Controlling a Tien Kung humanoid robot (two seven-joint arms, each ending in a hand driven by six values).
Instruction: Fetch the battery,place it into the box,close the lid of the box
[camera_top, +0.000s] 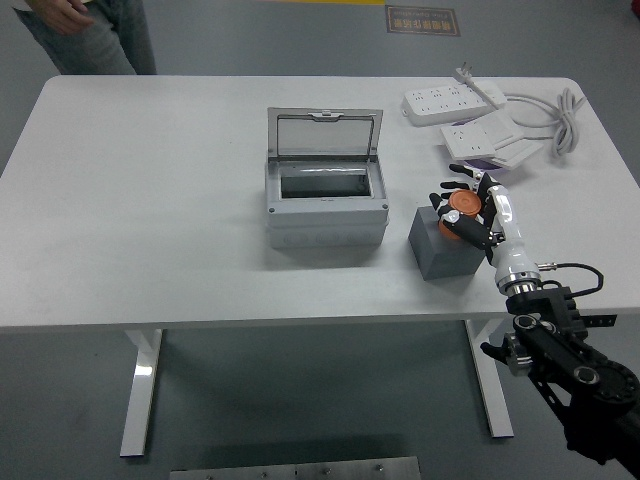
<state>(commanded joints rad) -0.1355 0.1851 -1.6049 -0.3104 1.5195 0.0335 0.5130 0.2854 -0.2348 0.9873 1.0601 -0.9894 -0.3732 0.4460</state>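
Robot hand (468, 212), our right, has its fingers curled around the orange battery (461, 204), which stands in the grey holder (444, 250) on the worktop (150, 200), right of the box (325, 200). Box lid (325, 133) stands open. We judge the grasp under way: we should close firmly, then lift straight up to clear the holder without tipping it.

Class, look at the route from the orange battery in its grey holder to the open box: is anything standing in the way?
Nothing visible does. The battery, gripped by the right hand, sits in the grey holder. Only bare table lies between it and the box, whose lid stands open.
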